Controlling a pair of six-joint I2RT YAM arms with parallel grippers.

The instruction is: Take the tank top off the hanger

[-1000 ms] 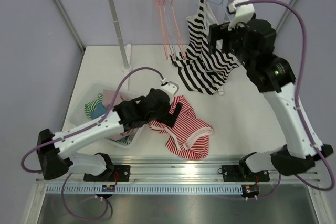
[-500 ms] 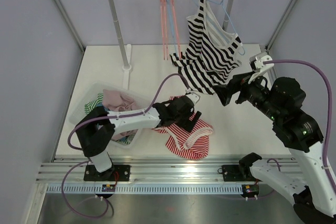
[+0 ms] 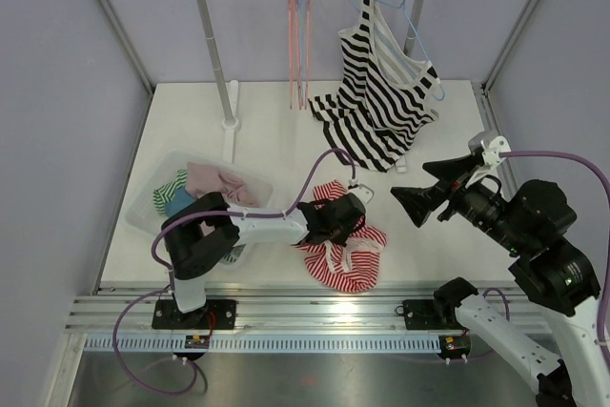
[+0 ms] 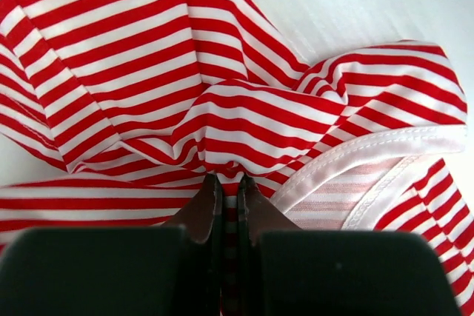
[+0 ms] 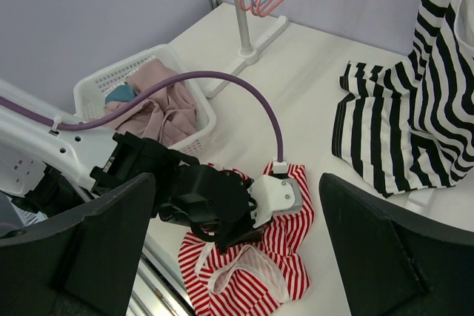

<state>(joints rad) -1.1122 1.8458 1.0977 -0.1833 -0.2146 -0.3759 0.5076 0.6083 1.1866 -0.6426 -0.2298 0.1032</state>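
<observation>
The black-and-white striped tank top [image 3: 381, 92] [image 5: 437, 86] hangs on a blue hanger [image 3: 419, 35] at the right end of the rail, its hem resting on the table. My right gripper [image 3: 410, 202] [image 5: 235, 205] is open and empty, held in the air in front of the tank top and apart from it. My left gripper [image 3: 341, 219] [image 4: 226, 179] is down on a red-and-white striped garment [image 3: 343, 259] [image 4: 222, 116] [image 5: 252, 286] lying on the table. Its jaws are shut on a fold of that cloth.
The clothes rack pole [image 3: 214, 45] stands at the back left, with empty pink and blue hangers [image 3: 297, 7] on the rail. A white basket [image 3: 162, 178] [image 5: 185, 72] with several garments sits at the left. A purple cable [image 5: 244, 86] arcs over the table.
My left gripper moved right onto the red striped garment and shut on a fold. My right arm drew back from the tank top, down toward the near right.
</observation>
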